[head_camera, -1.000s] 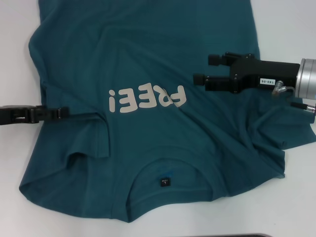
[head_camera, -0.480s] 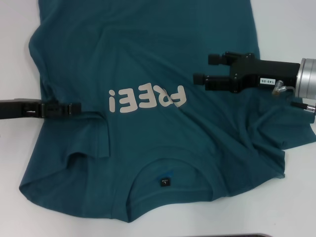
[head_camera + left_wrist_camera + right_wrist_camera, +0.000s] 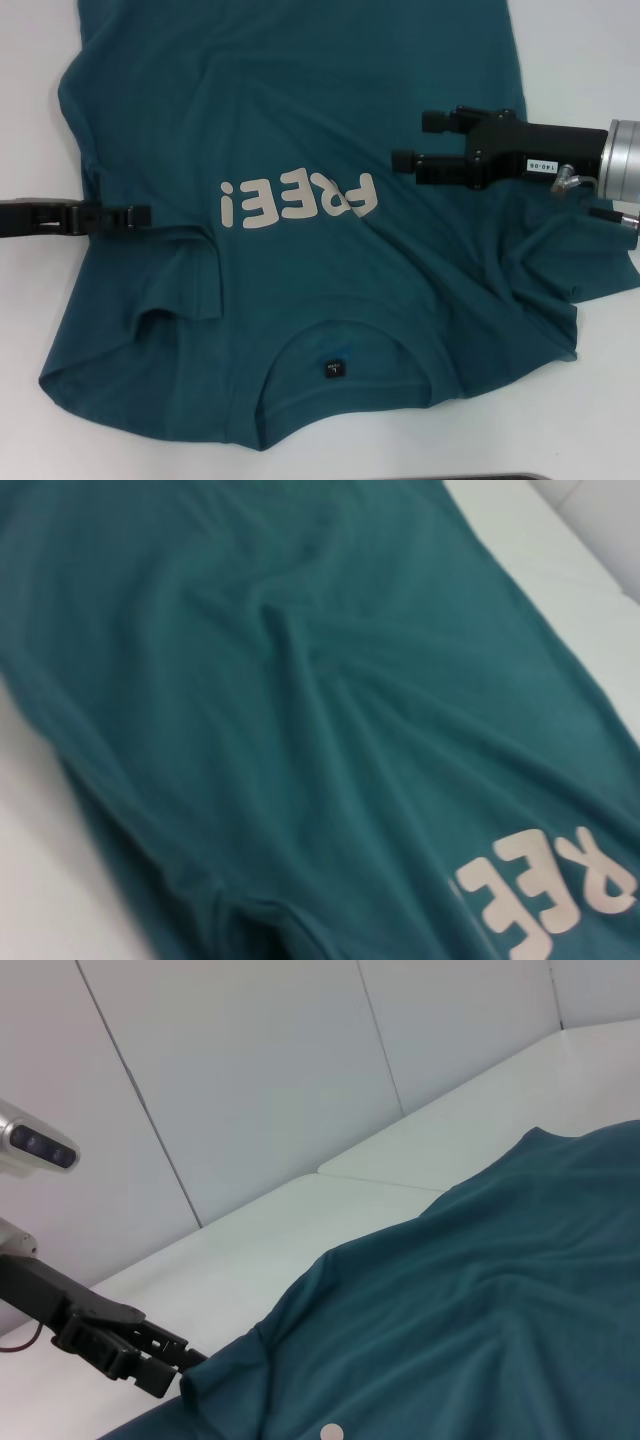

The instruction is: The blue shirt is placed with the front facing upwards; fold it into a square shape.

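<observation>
The blue shirt (image 3: pixel 300 110) lies front up on the white table, its collar (image 3: pixel 345 392) toward me and the white "FREE!" lettering (image 3: pixel 298 198) upside down. The shirt also fills the left wrist view (image 3: pixel 300 680) and the lower right wrist view (image 3: pixel 480 1330). My left gripper (image 3: pixel 140 215) sits low at the shirt's left edge, just above the folded-in left sleeve (image 3: pixel 175 280). The right wrist view shows that gripper (image 3: pixel 170 1365) touching the cloth's edge. My right gripper (image 3: pixel 420 140) hovers open over the shirt's right chest, holding nothing.
The right sleeve (image 3: pixel 560 270) lies bunched and wrinkled under my right arm. Bare white table (image 3: pixel 580 40) shows around the shirt on both sides. White wall panels (image 3: pixel 250 1080) close off the table's far side.
My left gripper slid right onto the shirt's edge, then drew back a little to the left. The right arm and the shirt have not moved.
</observation>
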Action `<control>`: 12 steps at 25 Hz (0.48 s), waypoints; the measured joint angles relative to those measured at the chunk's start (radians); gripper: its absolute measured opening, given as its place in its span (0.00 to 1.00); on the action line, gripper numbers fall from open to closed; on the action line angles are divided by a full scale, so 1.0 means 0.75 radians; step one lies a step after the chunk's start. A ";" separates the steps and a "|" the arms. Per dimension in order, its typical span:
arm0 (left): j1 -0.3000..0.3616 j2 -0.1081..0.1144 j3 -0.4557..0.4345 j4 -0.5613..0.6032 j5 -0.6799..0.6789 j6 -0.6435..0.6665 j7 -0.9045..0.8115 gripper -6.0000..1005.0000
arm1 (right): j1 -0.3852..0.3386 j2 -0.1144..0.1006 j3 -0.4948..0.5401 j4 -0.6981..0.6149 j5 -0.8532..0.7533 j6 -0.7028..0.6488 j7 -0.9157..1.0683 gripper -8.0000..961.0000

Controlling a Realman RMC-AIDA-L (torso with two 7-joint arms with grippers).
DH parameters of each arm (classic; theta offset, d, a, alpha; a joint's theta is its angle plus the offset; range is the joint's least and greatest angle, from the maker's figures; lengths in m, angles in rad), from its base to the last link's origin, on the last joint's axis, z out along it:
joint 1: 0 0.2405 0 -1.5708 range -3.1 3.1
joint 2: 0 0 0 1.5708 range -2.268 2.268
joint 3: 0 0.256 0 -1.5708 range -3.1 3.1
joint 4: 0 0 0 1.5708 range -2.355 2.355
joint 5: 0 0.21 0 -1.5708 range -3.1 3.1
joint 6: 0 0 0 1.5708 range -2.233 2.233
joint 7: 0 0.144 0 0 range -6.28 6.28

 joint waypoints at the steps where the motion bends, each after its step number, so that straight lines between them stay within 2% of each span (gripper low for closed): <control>1: 0.001 0.001 0.001 -0.003 0.008 -0.004 -0.009 0.92 | 0.000 0.000 0.000 0.000 0.000 0.000 0.000 0.95; 12: -0.005 -0.011 0.027 -0.070 0.055 0.028 -0.073 0.92 | 0.000 0.002 0.000 -0.002 0.000 -0.004 0.000 0.94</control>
